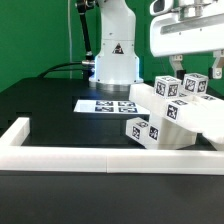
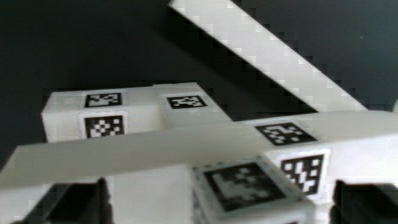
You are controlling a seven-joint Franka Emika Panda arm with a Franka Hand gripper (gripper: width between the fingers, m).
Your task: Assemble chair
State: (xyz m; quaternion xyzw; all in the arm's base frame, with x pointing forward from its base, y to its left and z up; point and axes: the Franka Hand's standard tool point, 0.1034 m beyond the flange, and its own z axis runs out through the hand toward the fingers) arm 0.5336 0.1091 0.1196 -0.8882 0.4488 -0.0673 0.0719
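Note:
The chair's white blocky pieces (image 1: pixel 180 115) with black-and-white tags stand clustered at the exterior view's right, just behind the border rail. My gripper (image 1: pixel 195 74) is opening around the topmost tagged piece (image 1: pixel 188 87), which sits tilted. In the wrist view my gripper (image 2: pixel 222 200) has its dark fingers (image 2: pixel 75 203) on both sides of a white tagged piece (image 2: pixel 240 185). That piece doesn't fill the whole gap, and the gripper is not shut on it. Beyond it lies a white block (image 2: pixel 128 112) bearing several tags.
The marker board (image 1: pixel 105 105) lies flat on the black table in front of the robot base (image 1: pixel 115 60). The long low white border rail (image 1: pixel 90 155) runs along the front and turns back at the exterior view's left; it also crosses the wrist view diagonally (image 2: pixel 267 55).

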